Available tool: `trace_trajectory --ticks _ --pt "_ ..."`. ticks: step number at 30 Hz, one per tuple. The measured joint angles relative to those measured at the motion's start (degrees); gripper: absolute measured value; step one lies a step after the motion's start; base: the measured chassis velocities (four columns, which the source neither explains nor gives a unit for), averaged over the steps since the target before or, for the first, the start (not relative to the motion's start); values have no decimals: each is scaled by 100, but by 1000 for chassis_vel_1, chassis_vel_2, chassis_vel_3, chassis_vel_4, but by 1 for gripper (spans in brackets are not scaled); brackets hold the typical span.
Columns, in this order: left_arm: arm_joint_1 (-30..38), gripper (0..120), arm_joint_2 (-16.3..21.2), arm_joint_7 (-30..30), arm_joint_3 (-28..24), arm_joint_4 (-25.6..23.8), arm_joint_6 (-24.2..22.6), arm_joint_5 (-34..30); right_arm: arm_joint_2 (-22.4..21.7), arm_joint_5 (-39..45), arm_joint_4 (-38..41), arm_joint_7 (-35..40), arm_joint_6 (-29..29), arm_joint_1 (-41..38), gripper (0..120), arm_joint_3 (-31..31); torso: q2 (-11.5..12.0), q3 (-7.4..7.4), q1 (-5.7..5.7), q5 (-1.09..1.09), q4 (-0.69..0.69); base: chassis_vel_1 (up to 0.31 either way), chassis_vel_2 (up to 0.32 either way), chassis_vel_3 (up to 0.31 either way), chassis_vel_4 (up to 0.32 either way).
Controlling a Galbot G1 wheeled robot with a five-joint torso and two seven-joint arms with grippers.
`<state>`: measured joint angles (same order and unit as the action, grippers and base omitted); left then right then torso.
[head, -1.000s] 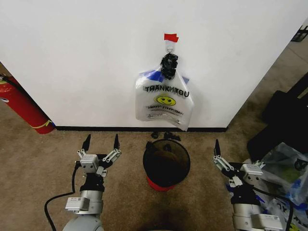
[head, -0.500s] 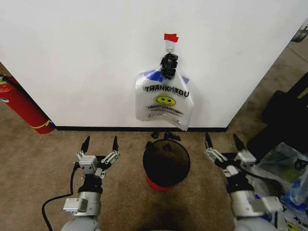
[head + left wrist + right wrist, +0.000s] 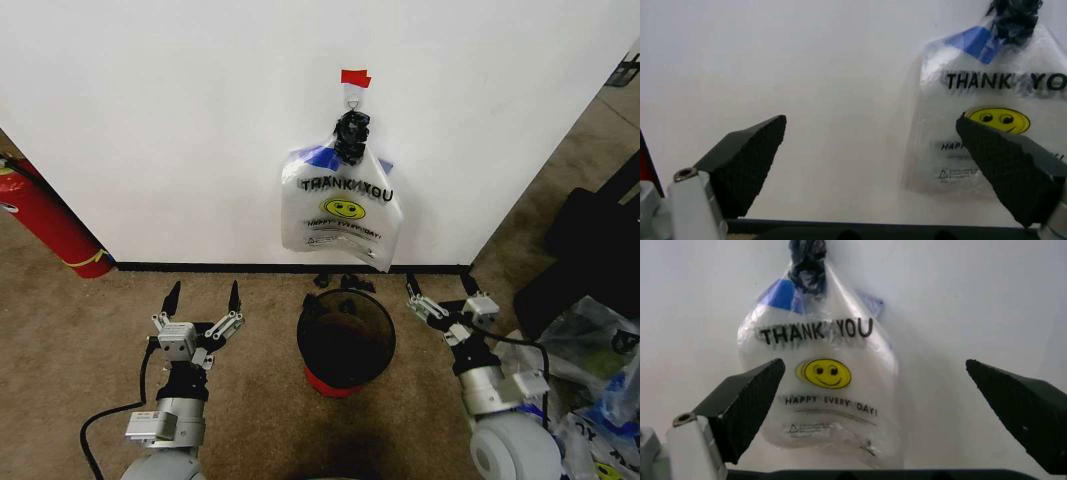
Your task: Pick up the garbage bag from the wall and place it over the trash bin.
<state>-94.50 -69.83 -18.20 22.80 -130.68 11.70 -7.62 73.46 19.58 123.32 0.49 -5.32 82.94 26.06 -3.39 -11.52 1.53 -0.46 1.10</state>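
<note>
— Ahead of both sets of jaws, what hangs on the wall [image 3: 180,110]?

— The garbage bag [image 3: 340,212], translucent white with black "THANK YOU" print and a yellow smiley face. It hangs from a small metal hook [image 3: 354,94] under a piece of red tape [image 3: 355,77], gathered at the top by crumpled black plastic [image 3: 351,135], with blue handles showing just below the black plastic.

— Where is the left gripper [image 3: 203,302]?

— High over the carpet [image 3: 70,340], to the left of the trash bin [image 3: 345,340]. Its jaws are spread wide and hold nothing. In the left wrist view the bag sits beyond one black finger [image 3: 1005,175], off to that side rather than centred between the jaws.

— And the right gripper [image 3: 440,292]?

— Just beside the bin on its right, jaws likewise spread apart and empty. In the right wrist view the bag lies ahead in the gap between the jaws, nearer one finger [image 3: 747,405], well apart from both.

— What stands between the two grippers?

— The round black bin on its red base, directly beneath the bag, near the black baseboard [image 3: 200,267].

— Anything else nearby?

— A red fire extinguisher [image 3: 45,222] leans at the wall, far left of the left jaws.
</note>
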Motion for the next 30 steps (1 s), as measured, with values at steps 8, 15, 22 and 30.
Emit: trace_trajectory --ticks 8,15,22,30 --pt "-20 100 -45 -1 63 55 -5 -13 50 47 -492 39 69 -618 100 -389 0 0 0 0 0 0 0 0 0" --pt "3 100 -79 -1 65 144 -9 -14 18 115 -865 59 210 -1480 100 -676 0 0 0 0 -1 0 0 0 0" --pt "23 100 -112 -1 65 210 -23 -13 -94 527 -1311 55 319 -2302 100 -1011 0 0 0 0 0 0 0 0 0" --pt "-17 100 -133 -1 70 228 -25 1 211 889 -2016 55 320 -3018 100 -1339 0 0 0 0 0 0 0 0 0"
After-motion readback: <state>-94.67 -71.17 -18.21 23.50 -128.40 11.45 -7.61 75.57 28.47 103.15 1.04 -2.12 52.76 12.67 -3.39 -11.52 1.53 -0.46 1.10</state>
